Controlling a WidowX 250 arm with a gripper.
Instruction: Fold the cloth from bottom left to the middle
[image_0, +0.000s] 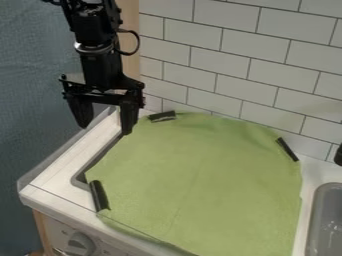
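Gripper (105, 120): fingers spread, nothing between them; it hangs by the upper-left edge of your cloth, height above the surface unclear. Green cloth (207, 175): spread nearly flat over the counter (59, 184), right of and below the gripper in view; no clear long axis. Key relation: the bottom-left edge sits almost straight down-view from your gripper, beside the lower-left black strip (99, 195). Judgement: fold not begun; you need to travel toward the near edge, descend, pinch, then draw inward, up and right. Risk: you may catch that strip with the fabric. Beyond: tiled wall (234, 50) behind, grey basin (327, 220) at right.
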